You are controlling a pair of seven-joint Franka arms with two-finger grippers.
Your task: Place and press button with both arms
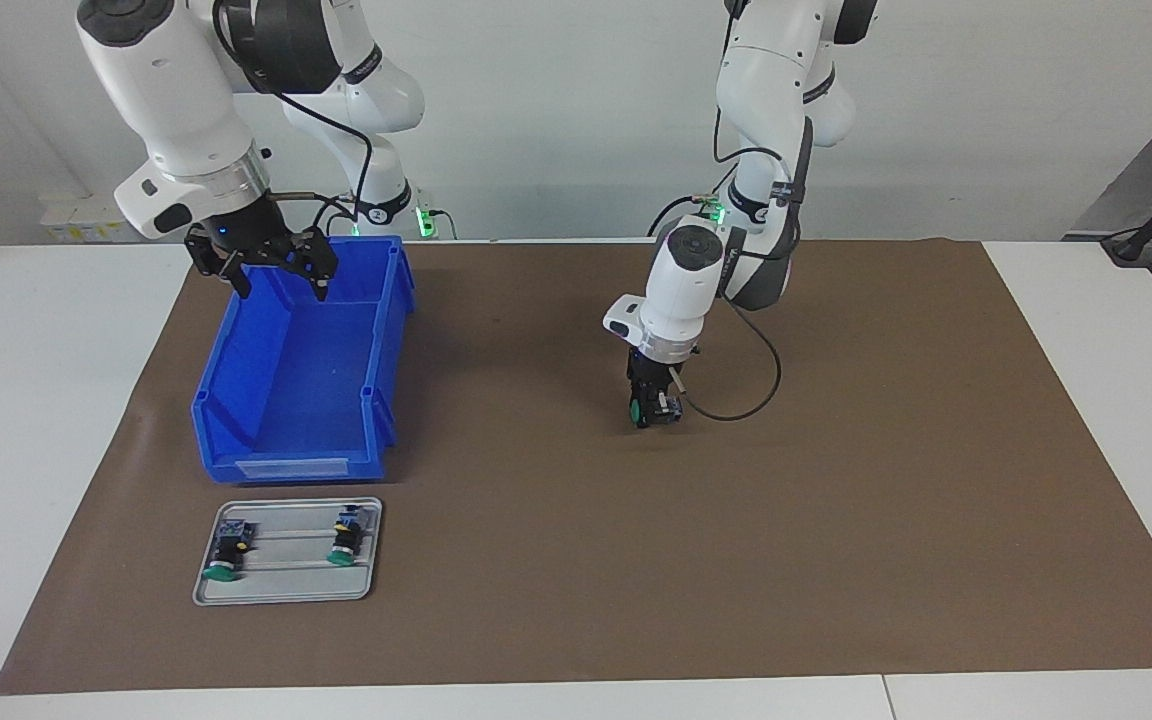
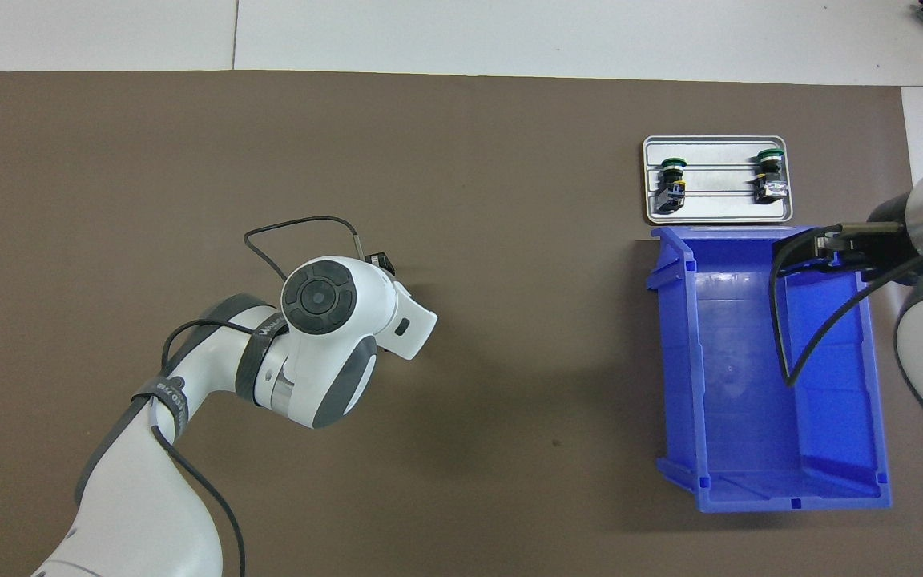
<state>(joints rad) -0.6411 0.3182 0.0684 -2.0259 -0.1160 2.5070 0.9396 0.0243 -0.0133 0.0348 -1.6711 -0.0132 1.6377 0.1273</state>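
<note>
Facing view: my left gripper (image 1: 654, 412) has its fingers clasping a green-capped button (image 1: 636, 409) low over the brown mat (image 1: 836, 500), at three o'clock from the blue bin (image 1: 236, 400). Light, rigid, slick cap: hold its black body. My right gripper (image 1: 278, 270) hangs open-fingered over the bin, waiting.

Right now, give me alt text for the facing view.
The left gripper is down at the brown mat, closed on a green button. The right gripper hangs open over a blue bin; two more buttons lie on a grey tray.
</note>
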